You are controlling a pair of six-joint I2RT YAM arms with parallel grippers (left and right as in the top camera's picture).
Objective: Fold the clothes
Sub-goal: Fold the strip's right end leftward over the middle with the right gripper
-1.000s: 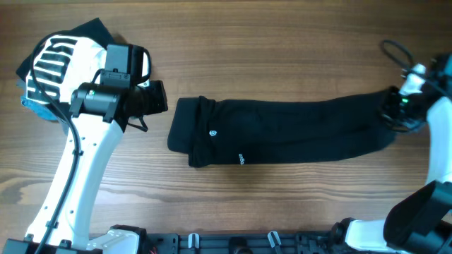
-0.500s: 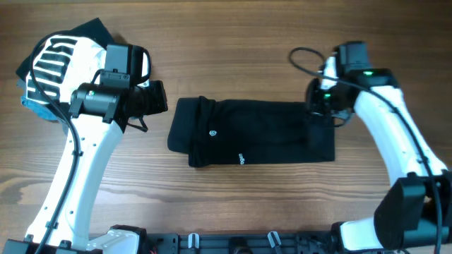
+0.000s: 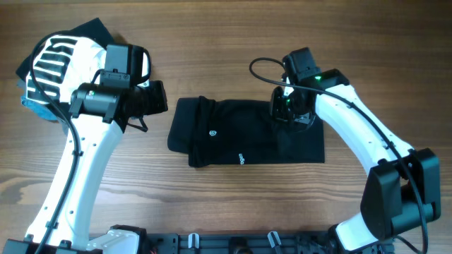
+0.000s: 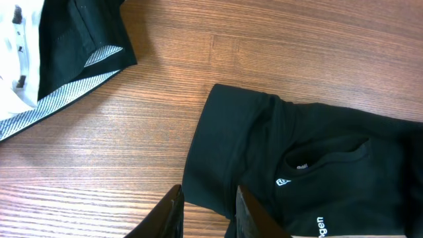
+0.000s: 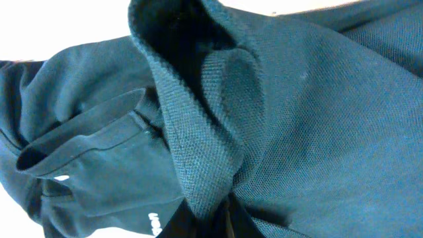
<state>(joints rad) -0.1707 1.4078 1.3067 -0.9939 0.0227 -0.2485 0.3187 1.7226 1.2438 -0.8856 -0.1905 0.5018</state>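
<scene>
Black T-shirt (image 3: 240,137) lies flat mid-table (image 3: 233,56), folded into a short wide rectangle with the long side running left-right. White label mark (image 3: 240,158) sits by its near edge, and the small round logo (image 3: 214,132) is just beyond that, toward the left end.

Right gripper (image 3: 288,113) is held a little above the shirt's right part, touching the fabric. In the wrist view a raised ridge of knit cloth runs down into the fingertips at the bottom edge. The tips are barely in frame, so I can't tell whether the ridge is pinched or loose.

Left gripper (image 3: 157,97) hangs off the shirt's far-left corner, over bare wood and just beside the cloth. Its fingertips (image 4: 173,211) stand a narrow gap apart with nothing between them. In the wrist view the shirt's left end lies just ahead and to the right, with the right finger overlapping its edge. There is no contact.

Far-left corner of the table holds a pile well apart from the shirt: white garment with black stripes (image 3: 53,60) and a dark garment (image 3: 92,29) behind it. The left arm partly covers the pile.
</scene>
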